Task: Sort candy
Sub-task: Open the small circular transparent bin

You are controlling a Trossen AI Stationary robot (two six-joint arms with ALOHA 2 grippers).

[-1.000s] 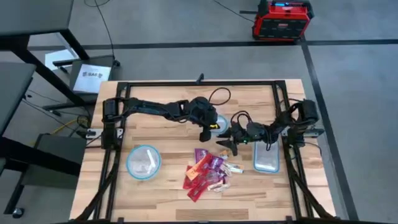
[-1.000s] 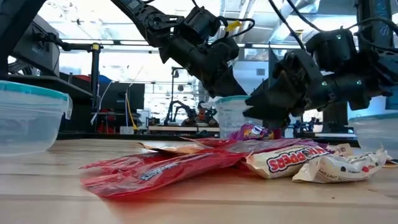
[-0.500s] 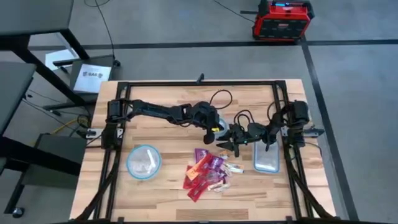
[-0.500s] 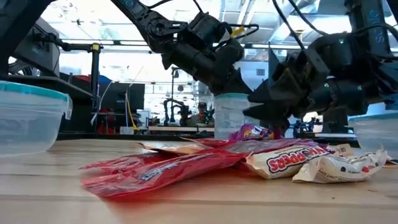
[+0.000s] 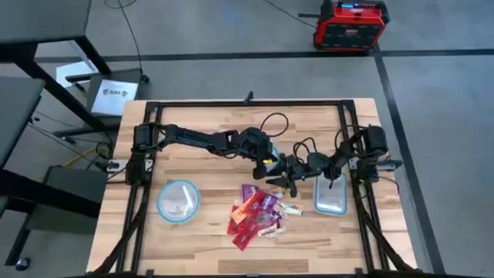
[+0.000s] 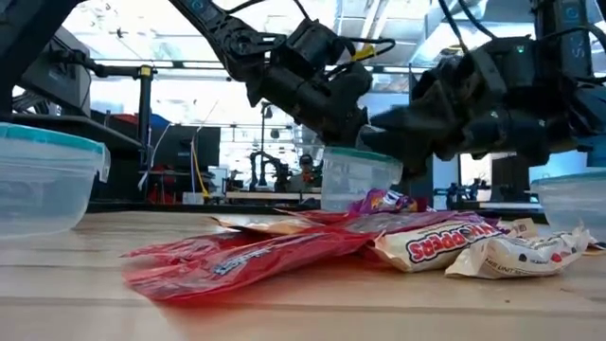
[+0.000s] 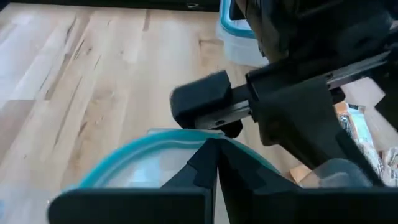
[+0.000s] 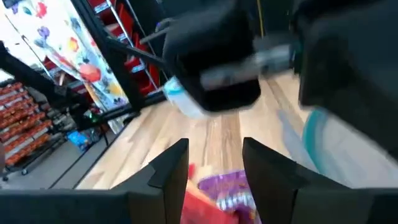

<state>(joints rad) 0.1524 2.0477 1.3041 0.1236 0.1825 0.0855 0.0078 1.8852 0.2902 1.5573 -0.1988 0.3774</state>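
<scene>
The candy (image 5: 257, 212) lies in a loose pile of red, purple and whitish wrappers on the table's near middle, and it fills the front of the low view (image 6: 284, 251). My left gripper (image 5: 269, 164) is shut, with a bowl's rim between its fingers (image 7: 216, 168). It holds a clear bowl with a bluish rim (image 7: 137, 158) behind the pile. My right gripper (image 5: 280, 179) is open (image 8: 214, 168) and close beside the left one. It hovers above a purple candy (image 8: 227, 186) at the pile's far edge.
A second bluish-rimmed bowl (image 5: 178, 201) stands to the left of the pile. A clear rectangular tub (image 5: 330, 194) stands to its right. Black frame rails (image 5: 139, 224) run along the table's left, right and far sides. Bare wood lies in front of the pile.
My right gripper has tipped up from slanting down at the pile to nearly level, and has risen a little. My left gripper has shifted slightly toward the table's right edge, at the bowl's rim. The candy has not moved.
</scene>
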